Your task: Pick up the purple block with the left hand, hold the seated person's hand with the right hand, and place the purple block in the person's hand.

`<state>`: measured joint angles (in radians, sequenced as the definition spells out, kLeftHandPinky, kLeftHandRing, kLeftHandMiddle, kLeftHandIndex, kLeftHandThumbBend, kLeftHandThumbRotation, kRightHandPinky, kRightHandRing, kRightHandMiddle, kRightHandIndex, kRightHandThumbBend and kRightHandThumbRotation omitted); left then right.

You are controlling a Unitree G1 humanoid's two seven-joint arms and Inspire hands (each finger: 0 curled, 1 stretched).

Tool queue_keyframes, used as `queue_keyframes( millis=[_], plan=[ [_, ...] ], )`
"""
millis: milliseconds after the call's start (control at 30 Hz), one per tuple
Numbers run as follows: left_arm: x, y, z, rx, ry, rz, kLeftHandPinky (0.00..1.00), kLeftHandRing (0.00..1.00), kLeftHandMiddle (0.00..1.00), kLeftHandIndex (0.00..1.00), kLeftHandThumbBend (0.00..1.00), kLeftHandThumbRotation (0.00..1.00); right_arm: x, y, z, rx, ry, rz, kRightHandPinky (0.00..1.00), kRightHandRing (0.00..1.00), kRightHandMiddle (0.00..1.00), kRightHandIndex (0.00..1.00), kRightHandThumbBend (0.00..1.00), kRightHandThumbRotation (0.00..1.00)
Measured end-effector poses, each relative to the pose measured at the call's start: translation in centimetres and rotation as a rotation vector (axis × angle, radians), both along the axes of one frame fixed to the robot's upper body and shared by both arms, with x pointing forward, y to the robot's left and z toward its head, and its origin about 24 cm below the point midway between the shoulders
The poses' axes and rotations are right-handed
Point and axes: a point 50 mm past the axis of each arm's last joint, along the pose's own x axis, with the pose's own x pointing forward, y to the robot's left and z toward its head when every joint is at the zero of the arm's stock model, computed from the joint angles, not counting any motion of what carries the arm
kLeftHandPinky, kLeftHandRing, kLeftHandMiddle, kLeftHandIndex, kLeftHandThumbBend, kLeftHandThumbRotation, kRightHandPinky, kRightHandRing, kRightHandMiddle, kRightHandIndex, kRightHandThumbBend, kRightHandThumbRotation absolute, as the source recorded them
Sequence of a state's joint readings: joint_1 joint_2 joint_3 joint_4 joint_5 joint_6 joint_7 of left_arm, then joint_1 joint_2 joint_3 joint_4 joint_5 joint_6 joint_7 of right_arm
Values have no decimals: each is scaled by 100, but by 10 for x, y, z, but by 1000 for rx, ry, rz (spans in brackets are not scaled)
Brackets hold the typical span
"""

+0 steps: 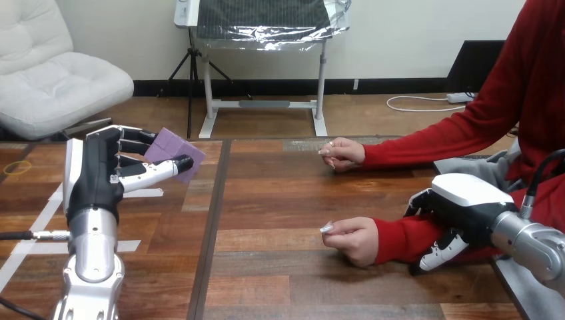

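Left hand (96,180): stands upright at the end of its silver forearm, over the left part of the desk (280,200), palm side turned to the right.
Left hand's grip: closed on the block (170,148), with the fingers (136,137) curled onto its upper left side and the thumb (156,170) laid across its lower front.
Block: purple with flat faces and tilted on a corner. It is pinched in the left hand, up off the desk and well apart from both of the person's hands.
Right hand (463,200): at the right edge of the desk, its white back up, lying over the person's forearm (396,237) in the red sleeve.
Right hand's grip: still open astride that forearm just behind the cuff. The fingers (418,200) show at the far side and the thumb (436,257) is at the near side.
Person's nearer hand (353,239): rests on the desk right of centre, fingers curled in loosely and pointing left. It holds nothing and lies just ahead of the right hand.
Person's farther hand (343,153): on the desk near its far edge, loosely closed and apart from both robot hands.
Desk: dark wooden planks, with strips of pale tape (40,220) on its left part beneath the left arm.
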<state>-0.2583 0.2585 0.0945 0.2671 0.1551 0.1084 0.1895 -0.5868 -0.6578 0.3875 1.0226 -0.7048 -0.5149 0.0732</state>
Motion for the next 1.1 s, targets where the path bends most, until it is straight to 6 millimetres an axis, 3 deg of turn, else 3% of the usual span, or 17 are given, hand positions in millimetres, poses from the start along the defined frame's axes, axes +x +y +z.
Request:
queue_keyframes(
  millis=[300, 1100],
  plan=[
    [-1, 0, -1, 7, 4, 0, 33, 38, 43, 46, 64, 0, -1, 0, -2, 3, 2, -3, 40, 48, 54, 55, 79, 28],
    [-1, 0, -1, 10, 10, 3, 32, 38, 42, 46, 64, 0, 0, 5, -6, 37, 21, -12, 31, 36, 42, 42, 74, 29]
  ],
)
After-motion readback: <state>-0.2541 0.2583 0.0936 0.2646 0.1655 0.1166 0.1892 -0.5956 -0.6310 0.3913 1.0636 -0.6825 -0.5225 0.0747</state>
